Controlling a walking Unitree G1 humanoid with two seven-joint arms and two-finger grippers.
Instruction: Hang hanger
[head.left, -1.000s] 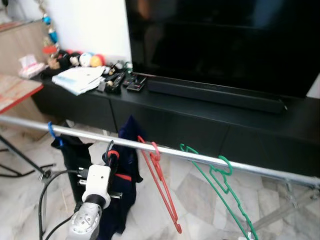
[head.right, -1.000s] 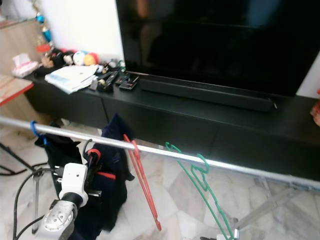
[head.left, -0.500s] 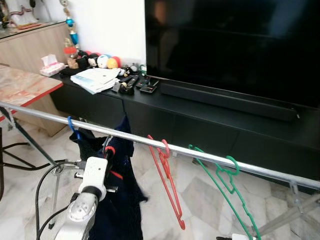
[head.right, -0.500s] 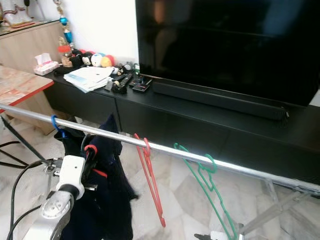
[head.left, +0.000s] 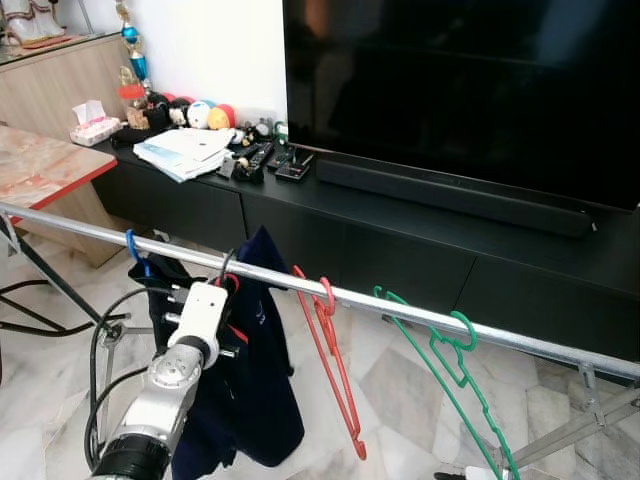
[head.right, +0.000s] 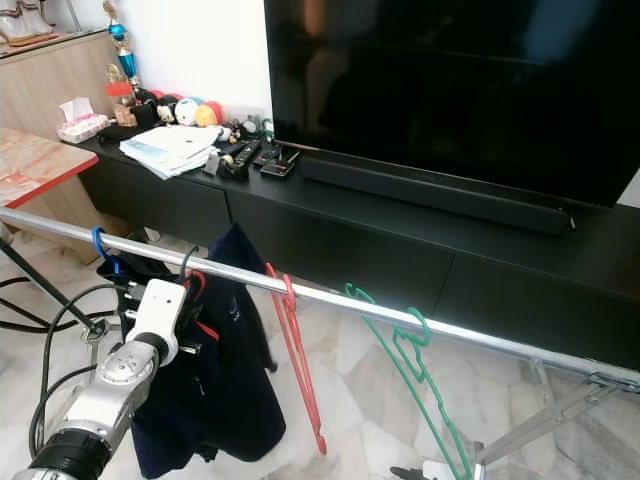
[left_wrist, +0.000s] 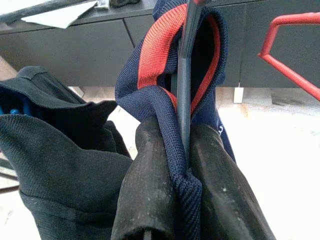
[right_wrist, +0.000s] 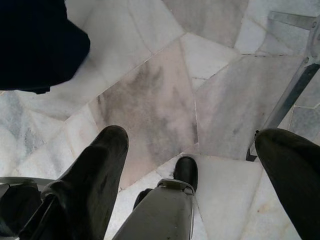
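Observation:
A dark hanger carrying a navy garment (head.left: 255, 380) with a red collar (left_wrist: 155, 55) is held by my left gripper (left_wrist: 182, 150), which is shut on the hanger's neck. Its dark hook (head.left: 226, 262) sits at the silver rail (head.left: 400, 305), arching over its top; whether it rests on the rail I cannot tell. It lies between a blue hanger (head.left: 133, 245) with a dark garment and an empty red hanger (head.left: 330, 370). An empty green hanger (head.left: 450, 370) hangs further right. My right gripper (right_wrist: 195, 150) hangs low and open over the marble floor.
Behind the rail stands a long black TV cabinet (head.left: 420, 230) with a large TV (head.left: 460, 90), papers (head.left: 185, 152) and small items. A marble-topped table (head.left: 40, 170) stands at the left. Rack legs (right_wrist: 295, 90) and cables (head.left: 60, 325) lie on the floor.
My left arm has moved the hanger a little, and its hook now arches over the rail. The camera has also shifted slightly.

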